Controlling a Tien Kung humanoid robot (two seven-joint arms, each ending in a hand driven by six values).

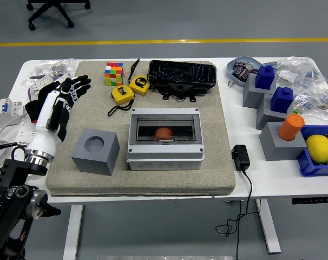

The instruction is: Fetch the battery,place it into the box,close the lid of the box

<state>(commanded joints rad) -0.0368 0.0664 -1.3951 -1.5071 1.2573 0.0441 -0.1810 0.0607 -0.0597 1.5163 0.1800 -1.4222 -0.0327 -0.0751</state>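
Note:
A grey box (164,154) with a clear window stands in the middle of the tan mat (142,181). A small orange-brown cylinder, the battery (163,133), lies inside it. The clear lid (165,122) is down. My left hand (66,93), in a black and white glove, hovers over the mat's left edge with its fingers spread, pointing up and right and holding nothing. It is well left of the box. The right hand is out of view.
A grey cube with a round hole (96,151) sits just right of my left forearm. A Rubik's cube (114,73), two yellow tape measures (122,94) and a black case (182,76) lie behind the box. A power adapter (240,156), grey blocks and a lemon (319,147) are at the right.

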